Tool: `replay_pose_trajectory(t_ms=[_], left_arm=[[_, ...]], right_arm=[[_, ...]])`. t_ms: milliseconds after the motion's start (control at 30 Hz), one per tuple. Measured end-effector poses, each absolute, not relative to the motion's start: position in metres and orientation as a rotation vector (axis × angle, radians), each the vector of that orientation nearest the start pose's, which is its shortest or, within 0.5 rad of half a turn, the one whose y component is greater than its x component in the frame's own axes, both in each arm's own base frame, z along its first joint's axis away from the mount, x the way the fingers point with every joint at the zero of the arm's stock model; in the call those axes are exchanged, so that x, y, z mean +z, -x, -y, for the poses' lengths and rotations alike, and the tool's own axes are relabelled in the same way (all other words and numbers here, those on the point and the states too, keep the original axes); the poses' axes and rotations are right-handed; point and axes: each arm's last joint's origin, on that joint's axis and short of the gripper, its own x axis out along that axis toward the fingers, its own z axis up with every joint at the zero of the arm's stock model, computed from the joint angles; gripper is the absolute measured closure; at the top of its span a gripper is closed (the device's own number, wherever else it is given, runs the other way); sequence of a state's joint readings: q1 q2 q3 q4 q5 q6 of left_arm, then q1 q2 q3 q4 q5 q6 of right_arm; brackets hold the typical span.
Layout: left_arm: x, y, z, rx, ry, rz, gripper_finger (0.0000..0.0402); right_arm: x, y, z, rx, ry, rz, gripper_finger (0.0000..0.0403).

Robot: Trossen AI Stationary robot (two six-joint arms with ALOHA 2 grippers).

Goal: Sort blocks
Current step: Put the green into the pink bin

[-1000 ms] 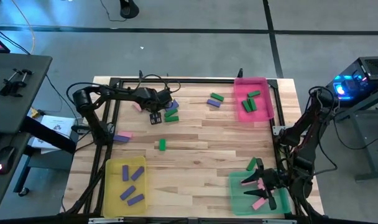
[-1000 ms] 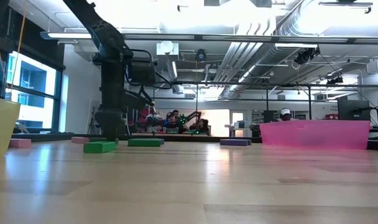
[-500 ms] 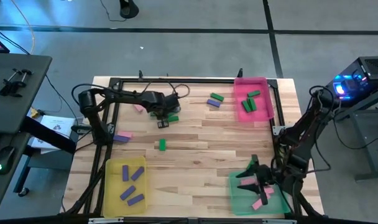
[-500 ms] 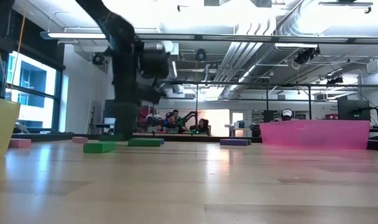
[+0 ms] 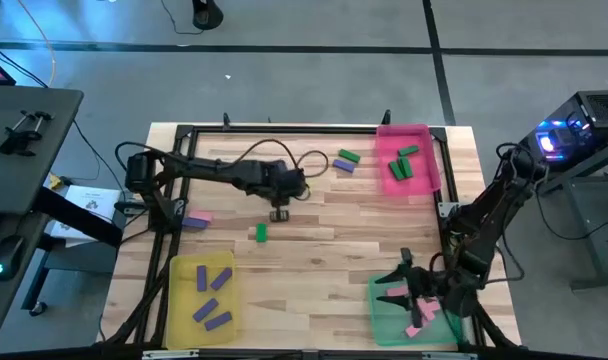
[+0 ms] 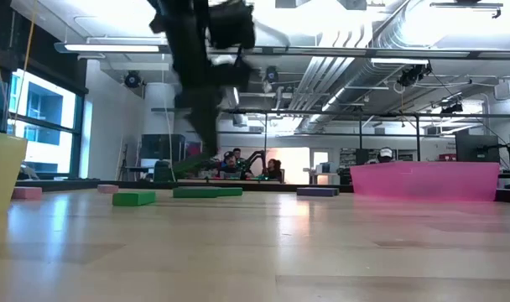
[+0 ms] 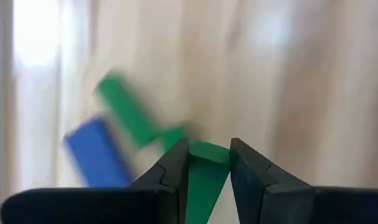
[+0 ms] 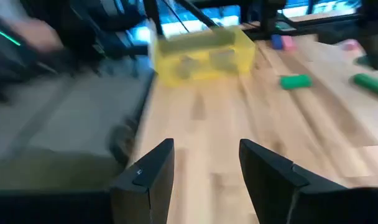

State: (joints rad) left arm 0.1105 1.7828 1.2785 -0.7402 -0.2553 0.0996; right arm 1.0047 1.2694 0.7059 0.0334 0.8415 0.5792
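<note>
Table [image 5: 334, 240]: you have loose blocks scattered on it; a low swing of either arm could knock them out of place.
Pink tray [image 5: 408, 160]: it sits at the far right corner holding 3 green blocks, so colours and trays do not match; you could drop into the wrong one.
Green tray [image 5: 384, 315]: near right corner, with pink blocks inside.
Yellow tray [image 5: 202, 292]: near left corner, with 4 purple blocks.
Left gripper [image 7: 207, 163]: out over the middle of the table, above the wood, jaws clamped on a green block [image 7: 204, 177]. Only one end looks pinched, so a fast carry could let it twist or slip out.
Right gripper [image 8: 204, 168]: above the green tray, jaws apart, nothing between them. If you send the left arm that way, watch for the 2 arms crowding.
Lone green block [image 5: 261, 233]: lies on the table near the left gripper, in the path of a low pass.
</note>
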Motion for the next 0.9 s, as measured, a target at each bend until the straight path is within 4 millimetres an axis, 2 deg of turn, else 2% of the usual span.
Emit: replay_pose_trajectory(t_ms=[167, 300, 433, 533, 733, 900], left_arm=[[0.221, -0.375, -0.011, 0.085, -0.118, -0.969, 0.0361], [0.238, -0.392, 0.031, -0.083, -0.133, -0.702, 0.0389], [0.252, -0.397, 0.074, -0.186, -0.192, -0.510, 0.0398], [0.255, -0.393, 0.096, -0.191, -0.226, -0.480, 0.0396], [0.244, -0.381, 0.108, 0.029, -0.227, -0.608, 0.0401], [0.232, -0.372, 0.089, 0.380, -0.103, -0.707, 0.0382]], right_arm=[[0.204, -0.180, -0.201, -0.048, 0.000, -0.401, 0.0236], [0.183, -0.201, -0.194, -0.127, 0.050, -0.440, 0.0236], [0.173, -0.215, -0.187, -0.180, 0.041, -0.442, 0.0236], [0.172, -0.220, -0.185, -0.192, 0.029, -0.436, 0.0236], [0.173, -0.221, -0.185, -0.179, 0.008, -0.435, 0.0236], [0.173, -0.221, -0.187, -0.145, -0.020, -0.442, 0.0236]])
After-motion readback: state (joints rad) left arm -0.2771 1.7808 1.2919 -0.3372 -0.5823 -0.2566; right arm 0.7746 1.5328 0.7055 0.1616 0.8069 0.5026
